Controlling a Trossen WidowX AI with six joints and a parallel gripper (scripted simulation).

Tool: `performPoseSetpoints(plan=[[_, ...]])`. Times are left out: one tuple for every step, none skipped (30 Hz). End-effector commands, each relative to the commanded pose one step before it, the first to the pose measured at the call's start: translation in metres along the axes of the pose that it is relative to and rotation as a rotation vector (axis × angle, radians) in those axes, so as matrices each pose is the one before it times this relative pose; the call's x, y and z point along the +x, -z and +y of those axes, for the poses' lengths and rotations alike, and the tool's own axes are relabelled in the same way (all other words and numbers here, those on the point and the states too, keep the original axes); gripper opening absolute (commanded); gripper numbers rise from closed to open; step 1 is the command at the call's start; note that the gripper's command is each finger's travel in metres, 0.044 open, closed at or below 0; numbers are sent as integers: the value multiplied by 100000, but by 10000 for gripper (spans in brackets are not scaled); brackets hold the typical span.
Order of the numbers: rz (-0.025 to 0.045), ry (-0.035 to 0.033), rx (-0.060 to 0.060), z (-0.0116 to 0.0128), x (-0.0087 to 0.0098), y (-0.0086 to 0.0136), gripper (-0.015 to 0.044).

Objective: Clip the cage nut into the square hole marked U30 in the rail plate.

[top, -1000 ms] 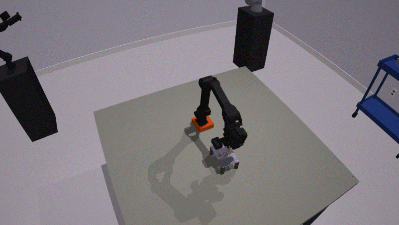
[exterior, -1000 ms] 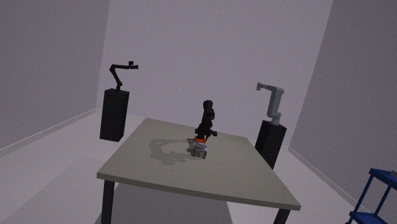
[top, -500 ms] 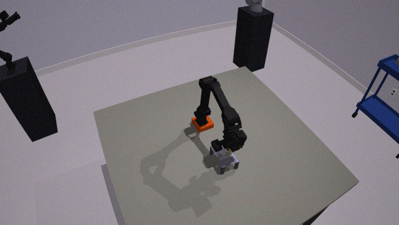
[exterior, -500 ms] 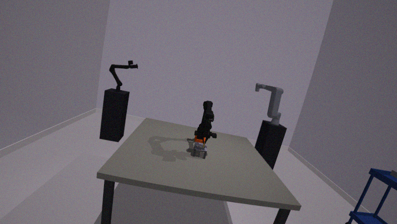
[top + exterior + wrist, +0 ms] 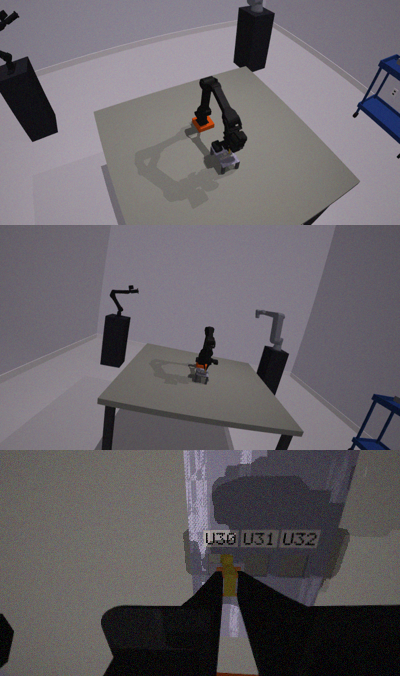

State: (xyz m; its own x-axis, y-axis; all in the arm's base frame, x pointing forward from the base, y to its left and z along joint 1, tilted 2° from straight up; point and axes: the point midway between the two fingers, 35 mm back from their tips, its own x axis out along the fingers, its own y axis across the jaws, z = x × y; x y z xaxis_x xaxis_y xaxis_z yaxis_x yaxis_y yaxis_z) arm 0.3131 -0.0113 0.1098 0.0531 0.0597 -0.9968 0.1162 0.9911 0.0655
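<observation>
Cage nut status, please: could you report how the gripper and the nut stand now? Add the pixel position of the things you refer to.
Gripper [image 5: 229,151] [image 5: 205,372] [image 5: 228,577] shut on cage nut [image 5: 229,581]. Nut beside U30 label [image 5: 220,539], seating unconfirmed. Fingers hide part of the view.
</observation>
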Motion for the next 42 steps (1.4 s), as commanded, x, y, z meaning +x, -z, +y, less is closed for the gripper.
performPoseSetpoints(plan=[[18, -465, -335, 73, 52, -14, 23], [0, 0, 0, 0, 0, 0, 23], [0, 0, 0, 0, 0, 0, 23], [0, 55, 1, 3, 0, 0, 23], [-1, 117, 1, 6, 0, 0, 23], [-1, 155, 2, 8, 0, 0, 23], [1, 57, 1, 3, 1, 0, 23], [1, 54, 1, 3, 1, 0, 23], [1, 62, 1, 3, 1, 0, 23], [1, 60, 1, 4, 1, 0, 23], [2, 56, 1, 3, 1, 0, 23], [3, 115, 2, 6, 1, 0, 23], [4, 161, 2, 9, 2, 0, 23], [5, 210, 3, 12, 2, 0, 23], [5, 261, 4, 14, 3, 0, 23], [5, 314, 4, 17, 3, 0, 23], [3, 351, 5, 19, 3, 0, 23], [2, 363, 5, 20, 3, 0, 23], [0, 365, 5, 20, 3, 0, 23], [-2, 365, 5, 20, 3, 0, 23], [0, 54, 1, 3, 0, 0, 23], [1, 60, 1, 3, 0, 0, 23], [1, 111, 2, 6, 1, 0, 23], [2, 166, 2, 9, 1, 0, 23], [2, 225, 3, 13, 1, 0, 23], [1, 257, 4, 15, 1, 0, 23], [0, 291, 4, 17, 1, 0, 23], [-1, 321, 4, 18, 1, 0, 23], [0, 50, 1, 3, 0, 0, 23], [1, 57, 1, 3, 0, 0, 23], [2, 117, 2, 7, 1, 0, 23], [2, 164, 2, 9, 1, 0, 23], [2, 214, 3, 12, 1, 0, 23], [2, 267, 4, 15, 1, 0, 23], [1, 322, 5, 18, 1, 0, 23], [-1, 357, 5, 20, 1, 0, 23], [-3, 366, 5, 21, 0, 0, 23], [0, 55, 1, 4, 0, 0, 23], [0, 44, 1, 4, 0, 0, 23], [0, 44, 1, 5, 0, 0, 23], [0, 37, 1, 5, 0, 0, 23], [0, 75, 1, 11, 0, 0, 23]])
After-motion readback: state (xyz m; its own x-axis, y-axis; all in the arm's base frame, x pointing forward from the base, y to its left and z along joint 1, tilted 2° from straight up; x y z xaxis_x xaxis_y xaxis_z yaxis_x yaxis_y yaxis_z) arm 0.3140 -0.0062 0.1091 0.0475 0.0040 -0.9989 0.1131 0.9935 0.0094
